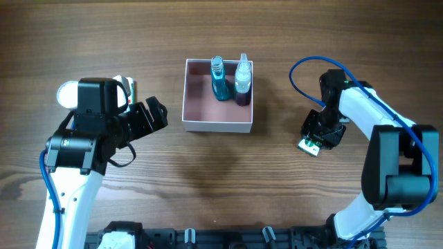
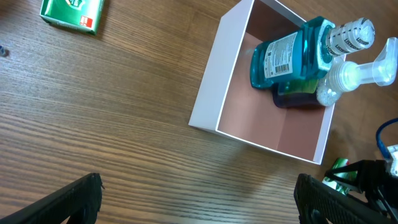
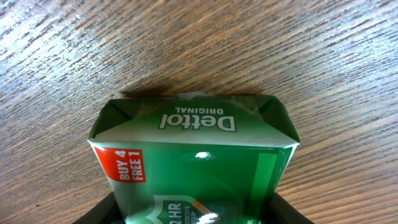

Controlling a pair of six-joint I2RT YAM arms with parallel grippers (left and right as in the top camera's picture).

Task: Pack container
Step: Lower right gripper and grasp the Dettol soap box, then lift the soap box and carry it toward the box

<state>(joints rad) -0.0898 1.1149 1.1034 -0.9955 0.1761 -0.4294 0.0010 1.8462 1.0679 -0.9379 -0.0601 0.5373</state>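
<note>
From the overhead camera I see the square white container with pinkish-brown inside at the far middle of the wooden table; in its far right corner stand a teal bottle with clear cap and a clear spray bottle with dark liquid, side by side and touching. My left gripper hangs to the left of the container, apart from it, fingers spread and holding nothing; the left wrist view confirms this, both dark fingers wide apart over bare wood, and it shows a second green packet at the far left, which overhead is mostly hidden by the arm. My right gripper is well to the right of the container; overhead only a small green corner is visible there, but the right wrist view shows the green Dettol soap packet between the two fingers, clamped; it sits very close to the wood.
</note>
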